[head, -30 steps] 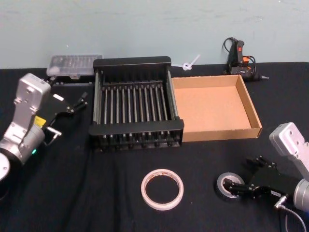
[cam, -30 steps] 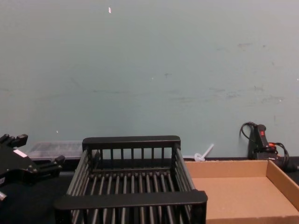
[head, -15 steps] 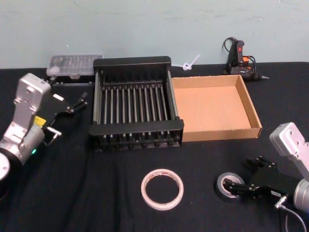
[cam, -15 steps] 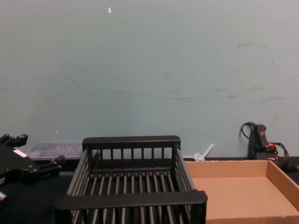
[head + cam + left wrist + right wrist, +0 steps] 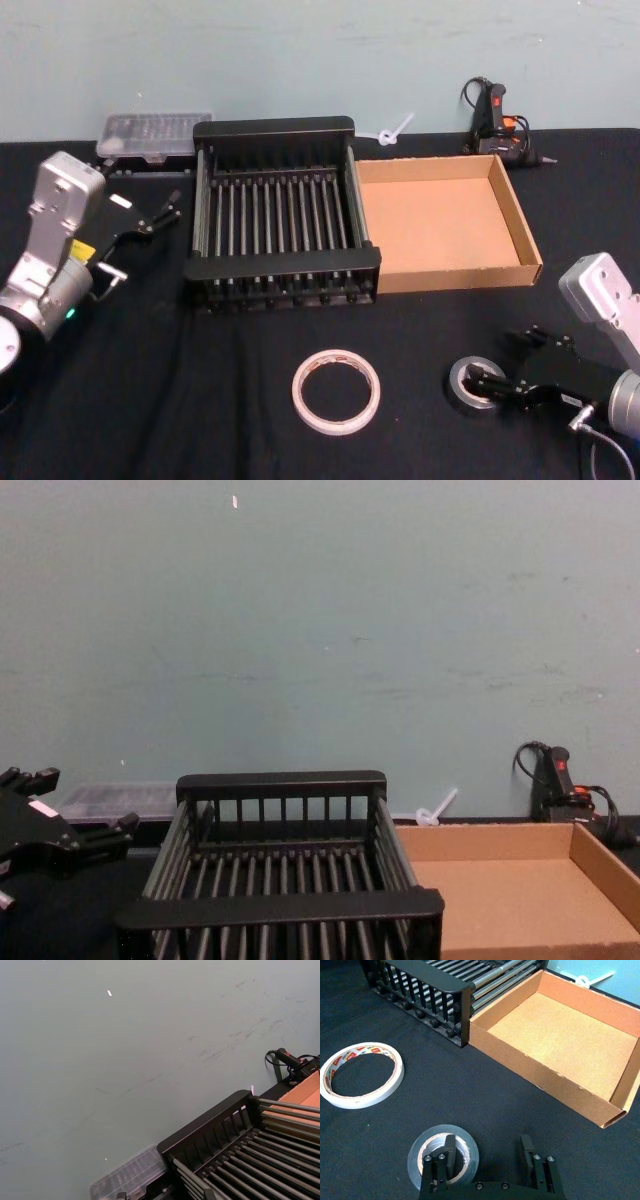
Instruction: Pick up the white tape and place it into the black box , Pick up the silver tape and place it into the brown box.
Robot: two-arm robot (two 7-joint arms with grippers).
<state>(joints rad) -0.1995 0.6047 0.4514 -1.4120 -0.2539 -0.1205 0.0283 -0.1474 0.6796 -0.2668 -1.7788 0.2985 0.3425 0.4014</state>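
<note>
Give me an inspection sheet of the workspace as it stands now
Surface: black cloth table.
Job's things: white tape and silver tape flat on the cloth; black box and brown box side by side, nothing in them.
Clutter: clear plastic case, glue gun, white zip tie at the back.
Grippers: right gripper open, one finger in the silver tape's hole; left gripper open, left of the black box.
Cables: glue gun cord.
Surroundings: pale green wall.

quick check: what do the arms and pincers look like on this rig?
Both arms end in silver-grey boxy wrist housings with black pincers. The left pincer has a white label on its black body and a yellow sticker on the wrist. The right pincer has two black fingers with small screws; a grey cable trails by its wrist.
</note>
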